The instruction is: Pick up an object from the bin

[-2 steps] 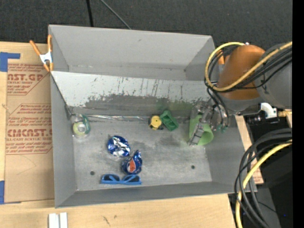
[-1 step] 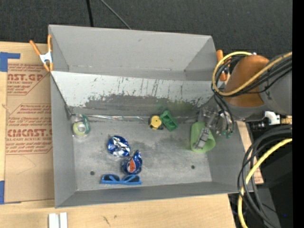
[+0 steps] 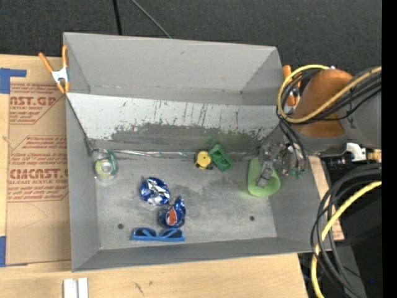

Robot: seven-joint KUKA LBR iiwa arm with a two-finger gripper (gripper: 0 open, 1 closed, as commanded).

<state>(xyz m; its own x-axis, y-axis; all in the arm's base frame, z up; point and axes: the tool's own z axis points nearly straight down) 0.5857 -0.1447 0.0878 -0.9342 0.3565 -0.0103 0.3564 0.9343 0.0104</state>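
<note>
Pale-green round piece (image 3: 254, 187) lay on the floor of the bin (image 3: 186, 79) at its right side, close to the right wall. Claw (image 3: 270, 170) sat directly over the piece's upper edge, seemingly touching it; how far open, could not tell. Dark green block (image 3: 219, 158) and yellow piece (image 3: 203, 160) lay just left, apart from it.

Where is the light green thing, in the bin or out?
In. The light green thing lies on the bin floor by the right wall, beneath the gripper.
</note>
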